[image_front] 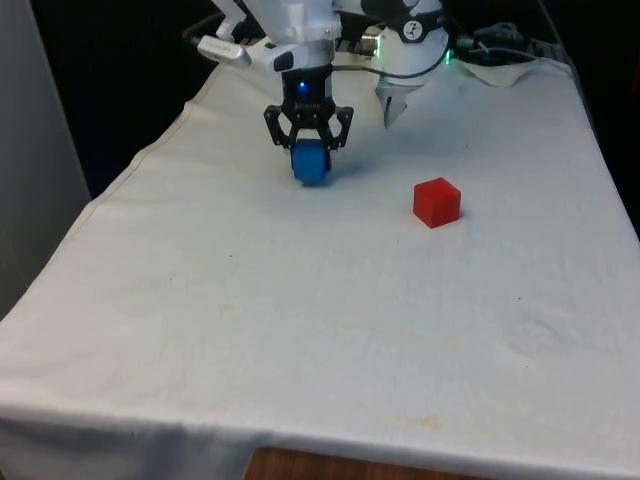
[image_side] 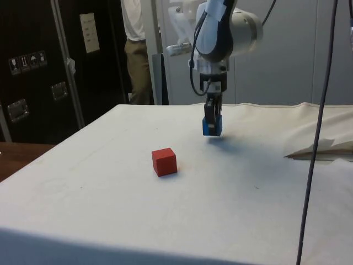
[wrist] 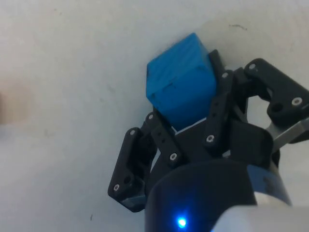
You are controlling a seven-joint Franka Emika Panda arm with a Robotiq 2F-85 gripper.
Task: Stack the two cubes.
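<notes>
We see the tool [image_front: 309, 150] closed on the blue cube [image_front: 310, 164], with its two fingers pressed against opposite faces of the cube. In the wrist view the fingers [wrist: 219, 99] hold the blue cube [wrist: 181, 87], and the fingertips reach nearly to the cube's far end. In the side view the tool [image_side: 212, 122] points straight down and the blue cube [image_side: 212, 126] hangs just above the white cloth of the worktop [image_side: 110, 182], with a soft shadow on the cloth right below it. We cannot tell for sure if the bottom of the cube touches the cloth or is slightly above it.

The red cube [image_front: 437, 202] sits alone on the worktop [image_front: 250, 330], well apart from the tool. In the front view it lies toward the front view's right of the tool and a little closer to the camera. In the side view the red cube [image_side: 164, 162] rests flat on the cloth, lower than the tool, and nothing is on top of it. The two cubes are not stacked and do not touch each other.

Behind the worktop, in the side view, a person [image_side: 136, 49] stands beyond the tool, near the dark cabinets [image_side: 33, 66].

We see no containers on the worktop.
</notes>
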